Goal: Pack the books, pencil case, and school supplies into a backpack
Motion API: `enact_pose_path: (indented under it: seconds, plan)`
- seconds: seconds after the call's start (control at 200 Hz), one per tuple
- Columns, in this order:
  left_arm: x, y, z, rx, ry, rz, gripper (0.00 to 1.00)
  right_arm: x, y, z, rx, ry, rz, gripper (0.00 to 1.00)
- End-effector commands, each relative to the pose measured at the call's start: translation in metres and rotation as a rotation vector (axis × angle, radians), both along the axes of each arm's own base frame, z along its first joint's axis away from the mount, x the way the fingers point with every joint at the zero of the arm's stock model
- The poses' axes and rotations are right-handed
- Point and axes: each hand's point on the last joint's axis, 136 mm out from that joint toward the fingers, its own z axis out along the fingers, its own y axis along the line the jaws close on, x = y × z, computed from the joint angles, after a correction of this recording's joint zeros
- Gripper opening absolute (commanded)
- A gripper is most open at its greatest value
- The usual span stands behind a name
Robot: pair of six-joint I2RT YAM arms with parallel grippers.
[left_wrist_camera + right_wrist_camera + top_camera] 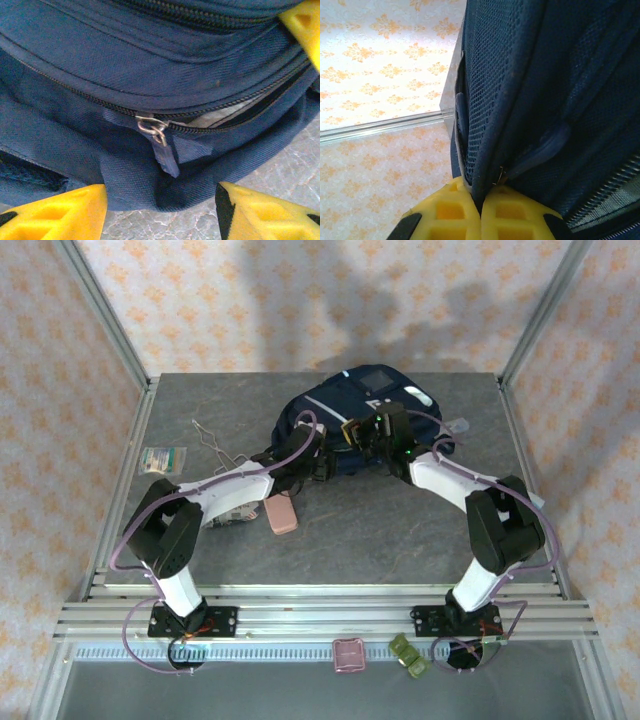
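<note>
The right gripper (480,197) has its jaws pressed together, pinching a thin edge of the backpack (545,75) where dark mesh meets a seam; the two yellow fingers (452,217) meet with only that fabric between them.

The left gripper (161,200) has its jaws spread with nothing between them; its fingers sit low on either side of the zip pull (159,131); this is one metal slider with a blue fabric tab hanging from it, just ahead of the gap. Right of the slider the zip stands open in a narrow slit; pale lining (225,116) shows there, and what lies inside cannot be told.

From above, the one backpack lies at the middle of the far edge of the surface (400,530), with both arms reaching to its near side; its front pocket carries light patches, and any print on them is too small to read.

One pink pencil case (281,513) lies flat left of the surface's centre, just beside the left arm and apart from the backpack. One greenish-white flat packet (162,459) lies near the left edge, its printing unreadable. One thin bent wire piece (213,443) lies between that packet and the backpack.

Beyond the near edge, between the arm bases, one pink squarish piece (349,655) and one olive green piece (408,653) rest on the metal frame.
</note>
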Motion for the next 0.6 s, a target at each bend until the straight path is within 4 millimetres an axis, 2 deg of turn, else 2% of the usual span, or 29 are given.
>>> enact_pose_path:
  seconds: [0.0, 0.1, 0.21, 0.28, 0.4, 0.481, 0.596]
  plan:
    - [0.018, -0.001, 0.016, -0.005, -0.09, 0.004, 0.6, 0.016, 0.006, 0.077, 0.089, -0.214, 0.009, 0.0]
    - [0.02, -0.005, 0.023, -0.035, -0.132, -0.023, 0.53, 0.015, 0.006, 0.076, 0.089, -0.213, 0.014, 0.0]
    - [0.026, -0.011, 0.027, -0.037, -0.151, -0.043, 0.51, 0.014, 0.006, 0.075, 0.092, -0.213, 0.017, 0.0]
    - [0.029, -0.015, 0.025, -0.036, -0.148, -0.063, 0.43, 0.013, 0.006, 0.076, 0.093, -0.213, 0.019, 0.0]
    - [0.031, -0.023, 0.018, -0.05, -0.132, -0.106, 0.46, 0.013, 0.006, 0.078, 0.093, -0.216, 0.02, 0.0]
    - [0.027, -0.029, 0.019, -0.082, -0.14, -0.147, 0.3, 0.013, 0.006, 0.078, 0.091, -0.217, 0.02, 0.0]
    - [0.021, -0.034, 0.023, -0.114, -0.144, -0.192, 0.27, 0.015, 0.004, 0.079, 0.089, -0.217, 0.015, 0.0]
